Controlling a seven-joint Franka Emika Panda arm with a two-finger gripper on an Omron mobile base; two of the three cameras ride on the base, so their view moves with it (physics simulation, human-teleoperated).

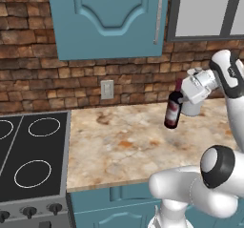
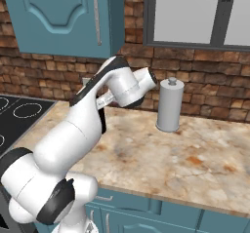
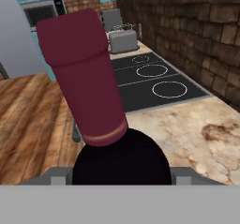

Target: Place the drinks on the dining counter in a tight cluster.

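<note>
Marbled wall counter point(image 1: 119, 146): gripper point(image 1: 183, 98) clasps wine bottle point(image 1: 173, 108) aloft, tilted; keep it steady during carry to the dining counter.

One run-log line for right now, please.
hand: shut on wine bottle | bottle: lifted, tilted, above wall counter | canister: beside

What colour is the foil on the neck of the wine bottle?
Dark maroon, clearest in the hand view on the wine bottle.
</note>
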